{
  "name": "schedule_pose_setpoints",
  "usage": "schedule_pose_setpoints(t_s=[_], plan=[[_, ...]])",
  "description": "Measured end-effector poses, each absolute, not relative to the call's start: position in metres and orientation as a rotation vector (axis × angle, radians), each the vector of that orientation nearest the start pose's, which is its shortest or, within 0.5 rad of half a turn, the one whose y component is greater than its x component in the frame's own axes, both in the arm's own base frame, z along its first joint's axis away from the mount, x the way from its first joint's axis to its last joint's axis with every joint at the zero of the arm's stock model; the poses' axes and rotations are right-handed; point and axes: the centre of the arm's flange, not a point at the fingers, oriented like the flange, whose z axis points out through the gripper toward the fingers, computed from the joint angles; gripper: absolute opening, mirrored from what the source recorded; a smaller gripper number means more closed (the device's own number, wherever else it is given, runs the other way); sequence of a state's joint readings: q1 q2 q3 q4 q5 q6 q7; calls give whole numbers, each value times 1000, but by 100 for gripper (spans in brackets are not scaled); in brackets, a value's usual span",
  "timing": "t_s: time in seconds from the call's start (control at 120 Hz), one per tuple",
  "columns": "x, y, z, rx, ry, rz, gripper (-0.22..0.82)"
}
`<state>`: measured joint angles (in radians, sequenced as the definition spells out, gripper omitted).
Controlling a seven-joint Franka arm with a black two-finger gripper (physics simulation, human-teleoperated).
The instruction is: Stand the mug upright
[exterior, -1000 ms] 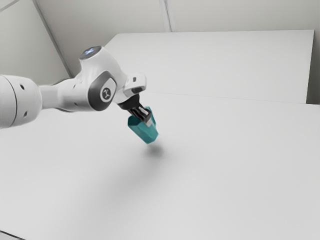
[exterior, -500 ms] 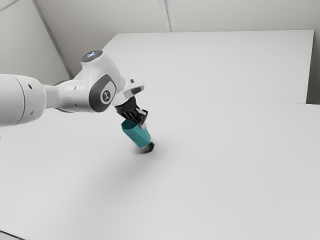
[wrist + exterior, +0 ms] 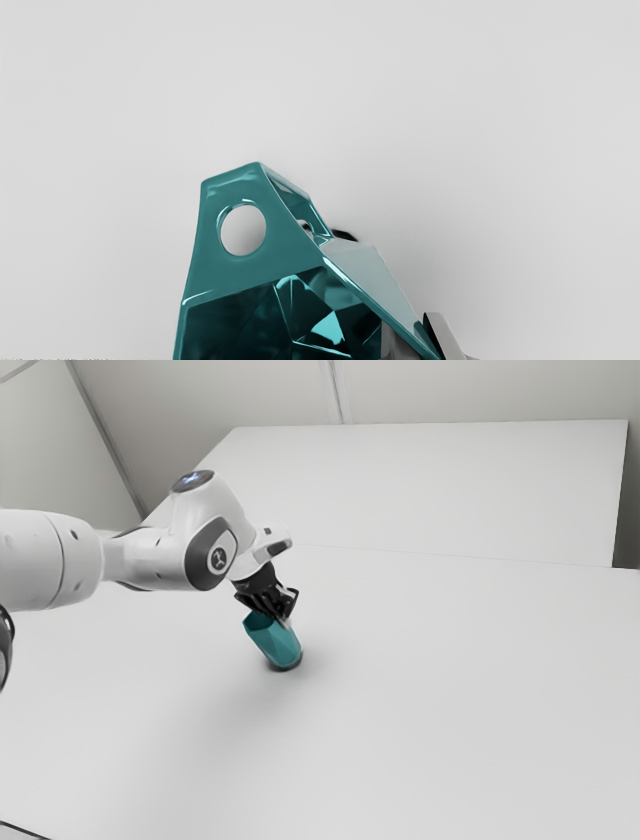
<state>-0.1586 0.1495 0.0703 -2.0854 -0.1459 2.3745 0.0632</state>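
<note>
The teal, faceted mug (image 3: 274, 642) is tilted in the exterior view, its mouth toward the upper left and its base low, at the dark shadow on the white table (image 3: 430, 690). My gripper (image 3: 285, 618) holds it by the rim from above. In the wrist view, the mug (image 3: 285, 250) shows its open mouth and a handle side with a round hole. There the gripper (image 3: 416, 341) pinches the wall, one finger inside the mouth and the other outside. Whether the base touches the table, I cannot tell.
The white tabletop spreads around the mug. A large pale panel (image 3: 430, 490) stands beyond it in the exterior view, and a dark line crosses that view's lower left corner.
My hand has moved down with the mug still held. The mug stands somewhat steeper than a second ago, and its base now meets its shadow in the exterior view.
</note>
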Motion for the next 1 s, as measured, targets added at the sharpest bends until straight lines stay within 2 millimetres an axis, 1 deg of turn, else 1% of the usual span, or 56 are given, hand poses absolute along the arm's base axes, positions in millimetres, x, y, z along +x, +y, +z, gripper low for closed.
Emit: schedule_pose_setpoints(t_s=[0.108, 0.175, 0.292, 0.408, 0.483, 0.575, 0.683, 0.842, 0.875, 1.0], plan=[[582, -52, 366, -3234, 64, -219, -15], [582, -52, 365, -3238, 52, -220, -12], [582, -52, 368, -3243, 40, -231, 4], [582, -51, 376, -3245, 32, -255, 19], [582, -48, 383, -3244, 25, -275, 26], [581, -46, 391, -3242, 24, -296, 32], [579, -46, 406, -3235, 35, -334, 37], [576, -39, 428, -3201, 64, -383, 42], [577, -37, 435, -3191, 71, -396, 43], [583, -26, 474, -3140, 106, -440, 46]])
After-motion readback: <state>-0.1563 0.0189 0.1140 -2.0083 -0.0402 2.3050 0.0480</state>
